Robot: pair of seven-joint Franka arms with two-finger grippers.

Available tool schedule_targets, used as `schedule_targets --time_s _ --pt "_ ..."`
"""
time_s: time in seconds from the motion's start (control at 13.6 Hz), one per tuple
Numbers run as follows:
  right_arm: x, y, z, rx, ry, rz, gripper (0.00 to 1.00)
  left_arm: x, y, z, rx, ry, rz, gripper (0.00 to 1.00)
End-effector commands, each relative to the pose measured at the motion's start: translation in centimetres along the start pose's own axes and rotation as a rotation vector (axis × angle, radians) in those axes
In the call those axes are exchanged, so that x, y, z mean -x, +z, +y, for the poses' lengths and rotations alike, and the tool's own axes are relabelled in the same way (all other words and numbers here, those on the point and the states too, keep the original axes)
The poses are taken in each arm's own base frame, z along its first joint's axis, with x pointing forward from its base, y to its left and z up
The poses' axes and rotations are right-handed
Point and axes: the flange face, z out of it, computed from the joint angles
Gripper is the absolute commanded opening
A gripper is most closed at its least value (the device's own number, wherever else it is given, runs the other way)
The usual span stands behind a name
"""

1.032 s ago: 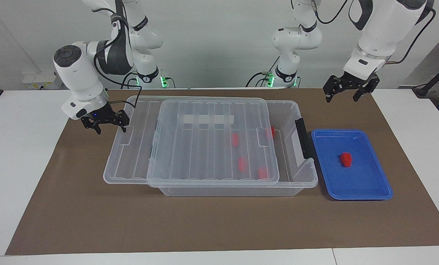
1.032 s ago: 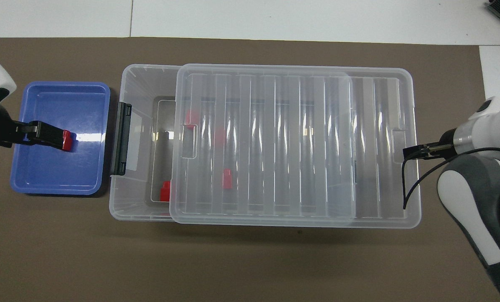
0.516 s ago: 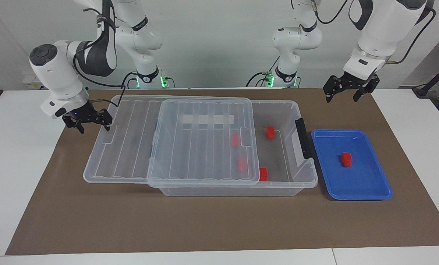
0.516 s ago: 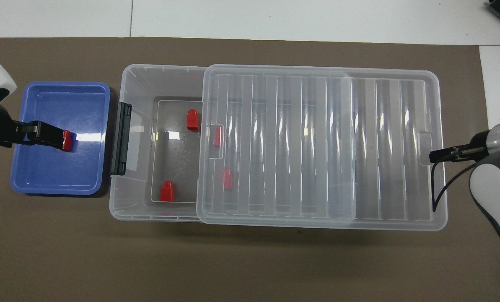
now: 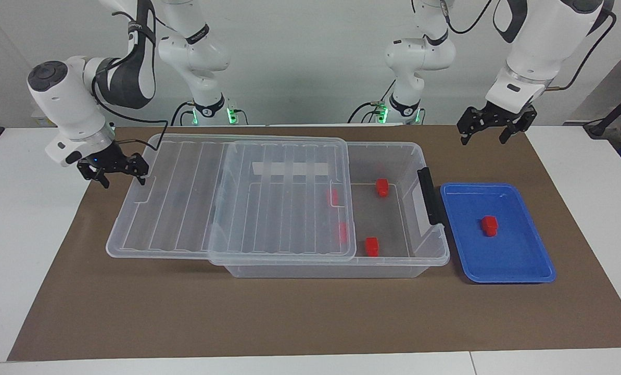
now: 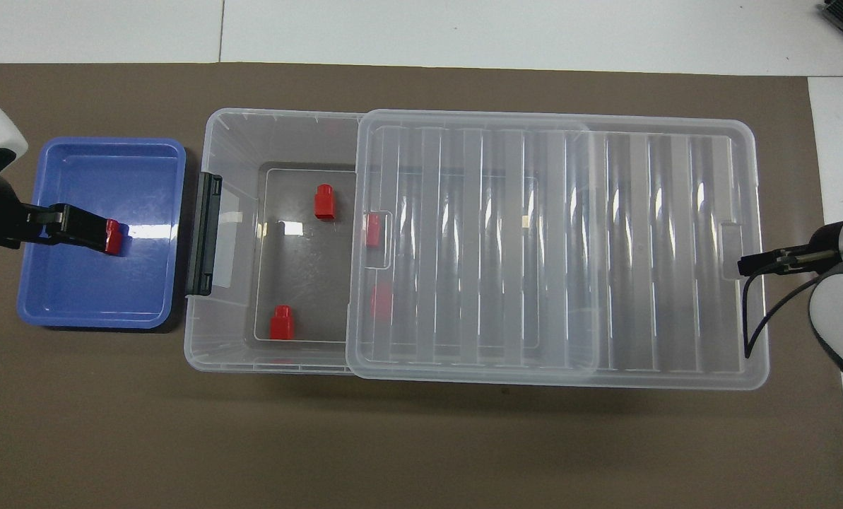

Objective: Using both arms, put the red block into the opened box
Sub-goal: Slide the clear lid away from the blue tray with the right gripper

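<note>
**Lid slid partway off the box, red block lying in the blue tray**

A brown rectangular paper mat covers the white table. On it, midway between the two arms, stands the large shallow clear plastic box. Its ribbed clear plastic lid lies shifted toward the right arm's end, overhanging the box there and leaving the part at the left arm's end uncovered. A dark grey latch sits on the box wall at that uncovered end.

Just beside that latch lies the smaller blue plastic tray, and in it rests the small bright red plastic block.

Inside the box lie four more small red blocks: two in the uncovered part, two seen dimly through the lid.

The right gripper hangs at the overhanging short edge of the lid, fingers spread; whether they touch the lid cannot be told. The left gripper waits raised over the tray, fingers spread wide and holding nothing.
</note>
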Motion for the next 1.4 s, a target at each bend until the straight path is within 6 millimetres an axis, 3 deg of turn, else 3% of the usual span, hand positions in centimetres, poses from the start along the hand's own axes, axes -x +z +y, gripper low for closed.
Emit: schedule_targets --time_s 0.0,0.37,0.59,0.81,1.03,1.33 --pt "0.7 0.0 0.6 0.009 -0.013 0.010 1.00 0.6 -0.4 -0.3 -0.007 -0.008 0.010 1.00" --pt "0.9 -0.1 1.3 0.011 0.004 0.010 1.00 0.6 -0.4 -0.3 -0.007 -0.008 0.010 1.00" --pt "0.3 -1.2 0.8 0.012 0.000 0.014 1.00 0.6 -0.4 -0.3 -0.008 -0.008 0.010 1.00" --pt "-0.3 -3.8 -0.1 0.014 0.004 0.011 1.00 0.6 -0.4 -0.3 -0.007 -0.008 0.010 1.00" --pt "-1.2 -6.3 -3.0 0.014 0.066 0.007 1.00 0.6 -0.4 -0.3 -0.007 -0.008 0.010 1.00" --pt "-4.2 -10.2 -8.4 0.054 0.206 0.024 1.00 0.6 -0.4 -0.3 -0.007 -0.008 0.010 1.00"
